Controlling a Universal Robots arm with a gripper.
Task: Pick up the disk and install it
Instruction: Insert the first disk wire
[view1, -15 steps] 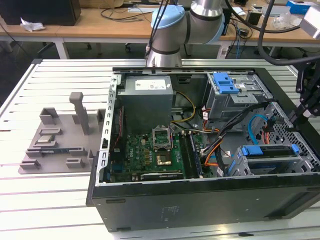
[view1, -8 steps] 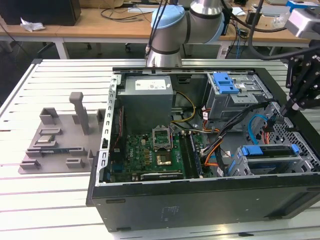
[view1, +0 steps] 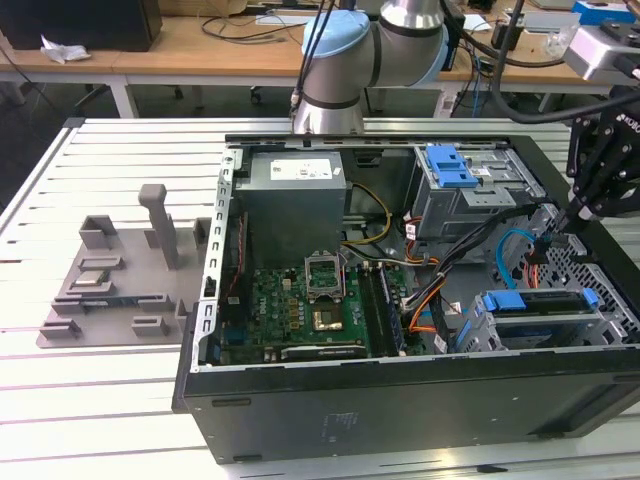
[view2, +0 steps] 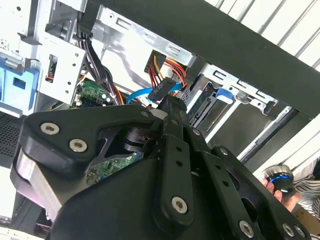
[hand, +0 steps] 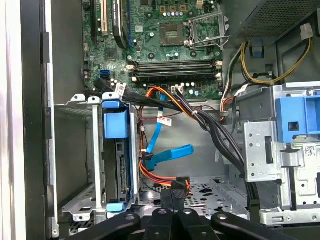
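Observation:
The disk (view1: 548, 303), a silver drive in a blue bracket, lies in the drive cage at the case's front corner on the exterior view's right. In the first wrist view the disk (hand: 121, 170) stands edge-on in the cage under its blue bracket tab. My black gripper (view1: 562, 232) hangs inside the case just behind that cage. Its fingers are pressed together on a black cable connector (view2: 162, 91) with red, orange and yellow wires. That connector (hand: 179, 184) sits at the fingertips of the gripper (hand: 172, 196), a short gap away from the disk's end. In the second wrist view the gripper (view2: 172, 104) covers part of the cage.
The open computer case (view1: 400, 400) holds a motherboard (view1: 300, 300), a grey power-supply box (view1: 295, 175) and a bay with a blue latch (view1: 450, 165). Cable bundles (hand: 210, 125) cross beside the cage. A grey fixture tray (view1: 120, 270) lies on the exterior view's left. A hand (view2: 284, 189) is outside the case.

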